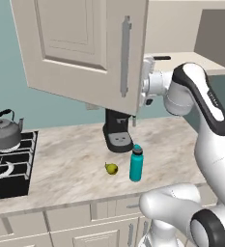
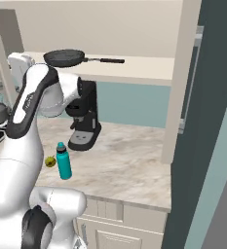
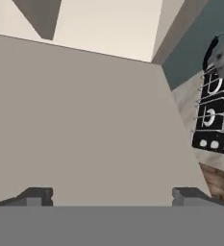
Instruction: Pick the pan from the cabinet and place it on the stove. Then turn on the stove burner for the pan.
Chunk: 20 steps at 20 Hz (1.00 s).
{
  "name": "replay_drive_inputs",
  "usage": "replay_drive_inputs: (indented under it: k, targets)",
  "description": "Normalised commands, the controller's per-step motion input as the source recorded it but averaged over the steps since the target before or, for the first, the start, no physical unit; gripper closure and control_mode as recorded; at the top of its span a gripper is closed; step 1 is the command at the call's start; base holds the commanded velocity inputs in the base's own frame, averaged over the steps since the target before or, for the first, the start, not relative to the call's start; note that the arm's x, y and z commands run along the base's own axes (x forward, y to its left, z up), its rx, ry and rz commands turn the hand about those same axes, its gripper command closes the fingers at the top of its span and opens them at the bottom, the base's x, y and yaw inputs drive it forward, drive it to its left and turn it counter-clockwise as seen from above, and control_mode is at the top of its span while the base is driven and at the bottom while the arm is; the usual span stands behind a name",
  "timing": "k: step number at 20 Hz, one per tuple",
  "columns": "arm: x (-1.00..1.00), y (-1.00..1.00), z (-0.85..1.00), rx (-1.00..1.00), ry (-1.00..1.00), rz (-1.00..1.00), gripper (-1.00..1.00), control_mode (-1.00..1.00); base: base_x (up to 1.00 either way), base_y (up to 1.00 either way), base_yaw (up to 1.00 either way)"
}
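On the cabinet shelf the pan [image 2: 65, 58] sits flat, handle pointing right, just above the arm's wrist. The tool [image 3: 112, 194] has its tips wide apart with nothing between them, facing the inside of the open cabinet door [image 1: 85, 48]. The fetching step looks barely begun; next the tool must push the door further open. The left base view hides the pan behind that door; the hand view catches the stove [image 3: 214, 120] and kettle [image 3: 222, 57].
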Motion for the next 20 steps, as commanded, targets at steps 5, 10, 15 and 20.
replay_drive_inputs:
  k: [5, 10, 15, 20]
  targets:
    - [-0.65, 1.0, 0.0, -0.11, 0.0, 0.12, -1.0, -1.0, 0.0, 0.0, 0.0]
    - [-0.51, 1.0, 0.0, -0.11, 0.0, 0.1, -1.0, -1.0, 0.0, 0.0, 0.0]
    - [-0.32, 1.0, 0.0, -0.08, 0.0, 0.08, -1.0, -1.0, 0.0, 0.0, 0.0]
    - [-0.04, 0.88, -0.07, -0.03, 0.01, 0.02, -1.0, -1.0, 0.0, 0.0, 0.0]
